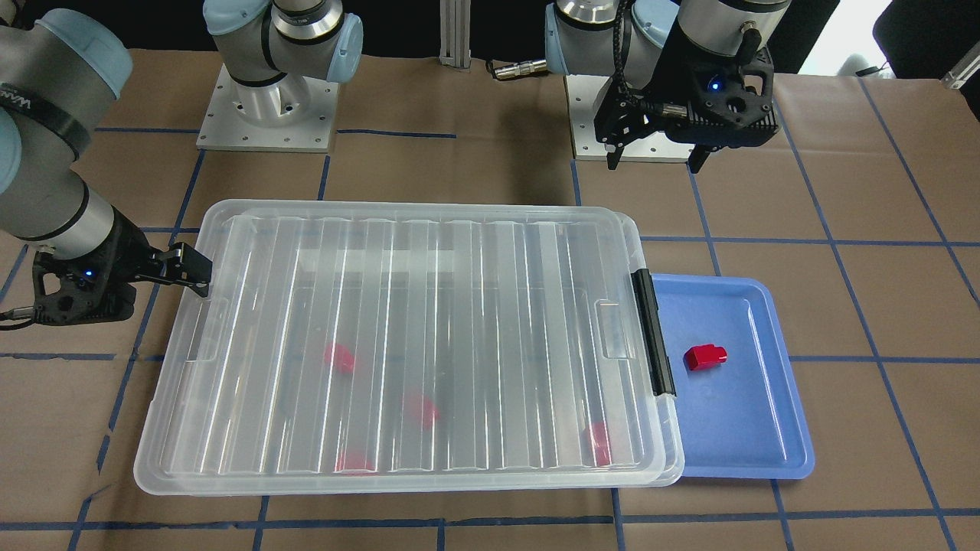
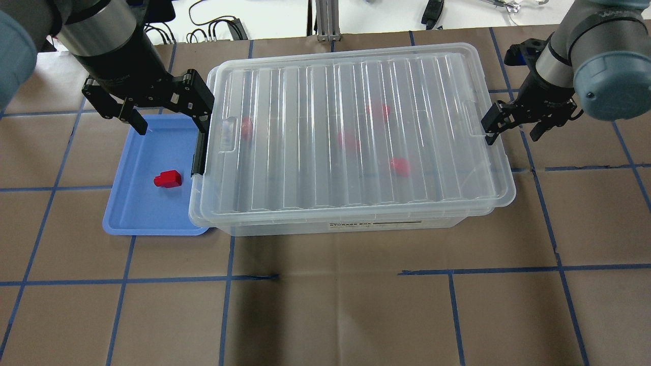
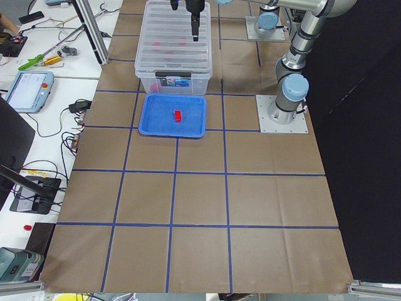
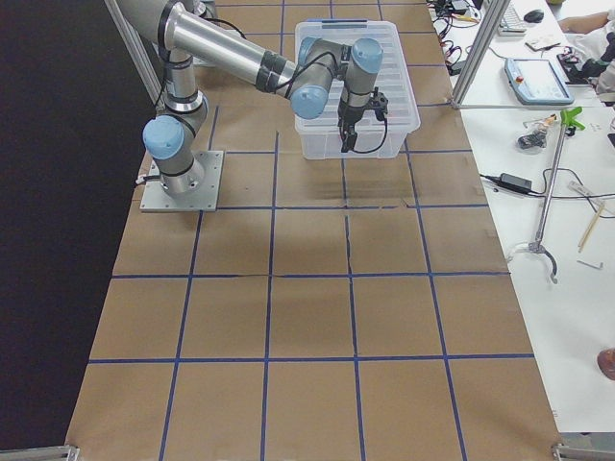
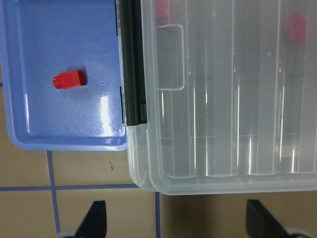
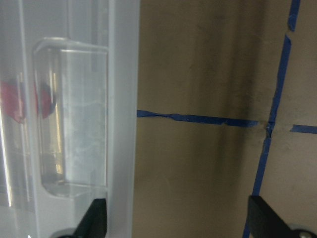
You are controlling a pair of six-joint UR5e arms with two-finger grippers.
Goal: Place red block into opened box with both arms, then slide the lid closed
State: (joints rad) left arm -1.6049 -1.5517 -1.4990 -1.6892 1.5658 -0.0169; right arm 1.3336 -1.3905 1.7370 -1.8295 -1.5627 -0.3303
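Each wrist cam caught one box (image 2: 356, 226) end; overhead showed left gripper (image 2: 170, 122) and right gripper (image 2: 513, 134) hovering there, fingers spread, empty.

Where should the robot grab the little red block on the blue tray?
Probably the boxy body of the red block, pinching its flat long sides from straight above. It lies alone on the blue tray, nub pointing away from the box.

Lab: grid-taped table (image 2: 335, 315), cabled workbench (image 3: 53, 135).
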